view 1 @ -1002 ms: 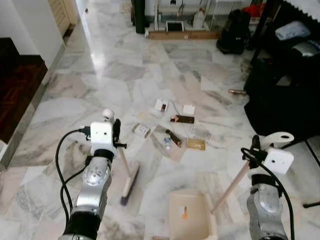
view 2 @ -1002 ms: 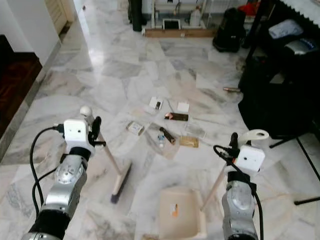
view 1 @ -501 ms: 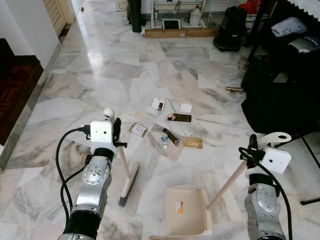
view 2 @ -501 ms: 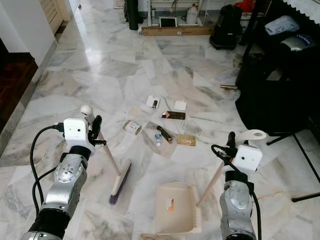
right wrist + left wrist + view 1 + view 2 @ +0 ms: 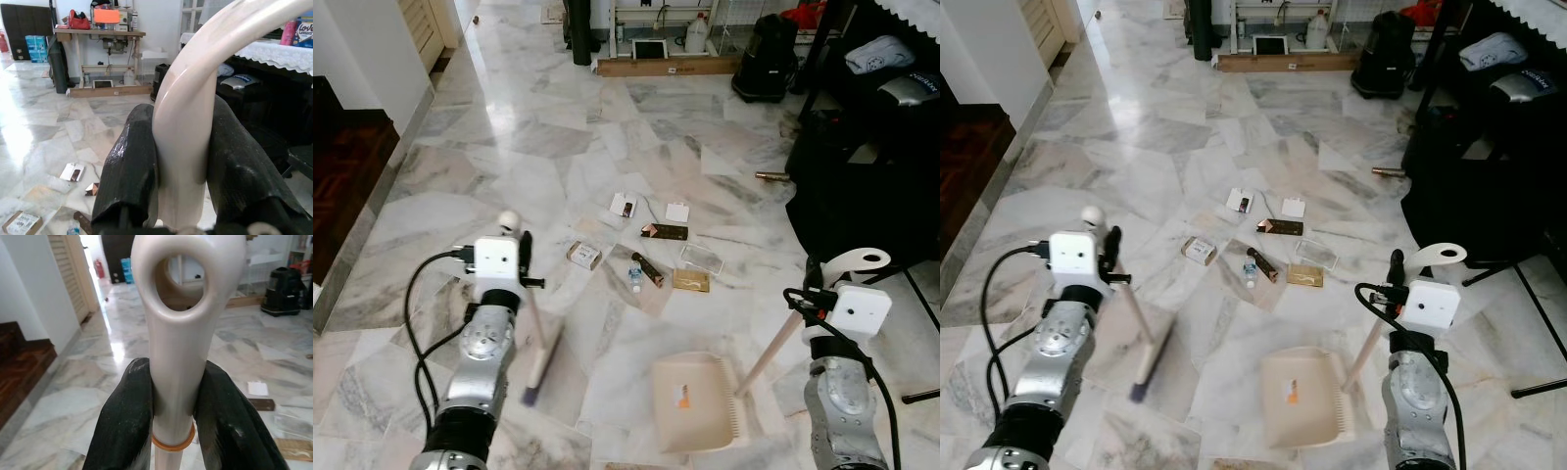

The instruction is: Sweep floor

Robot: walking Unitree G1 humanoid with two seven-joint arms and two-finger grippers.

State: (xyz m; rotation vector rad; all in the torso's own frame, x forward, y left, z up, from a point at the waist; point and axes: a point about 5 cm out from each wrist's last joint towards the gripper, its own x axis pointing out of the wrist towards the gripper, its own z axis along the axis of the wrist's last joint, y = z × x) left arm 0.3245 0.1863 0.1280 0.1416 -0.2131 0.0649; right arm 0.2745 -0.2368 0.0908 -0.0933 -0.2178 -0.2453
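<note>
So on the left, the left gripper [image 5: 171, 396] is clamped on the cream plastic handle of the long-handled broom [image 5: 536, 345], right below the hanging-hole at the top; the wrist view shows both black fingers [image 5: 128, 421] pressed flat against it. The broom leans, with its dark bristle head [image 5: 534, 382] down on the grey-veined marble floor [image 5: 509, 147] just in front of the robot's left side. It looks a bit blurred, so I'd guess it's mid-swing.

In the middle, further out, sits the litter: a small brown cardboard box [image 5: 584, 256], a tiny plastic bottle with a blue cap [image 5: 635, 278], a dark brown wrapper stick [image 5: 654, 270], a clear plastic tray [image 5: 703, 258], a gold foil packet [image 5: 691, 280], plus a couple of white cards [image 5: 627, 206] beyond. All of it is well apart from the bristles.

Closer in, to the right, the beige plastic dustpan [image 5: 697, 401] lies flat on the floor with its long pale handle [image 5: 766, 351] rising to the right gripper [image 5: 178, 161], which is squeezed tight around the curved grip.

To do this bit well, I reckon the broom has to reach past the far cards and drag everything back toward the pan's open lip. Short low strokes, since the bottle will probably roll. Keep the pan edge pressed flush to the marble or the flat packets will slide under it.
</note>
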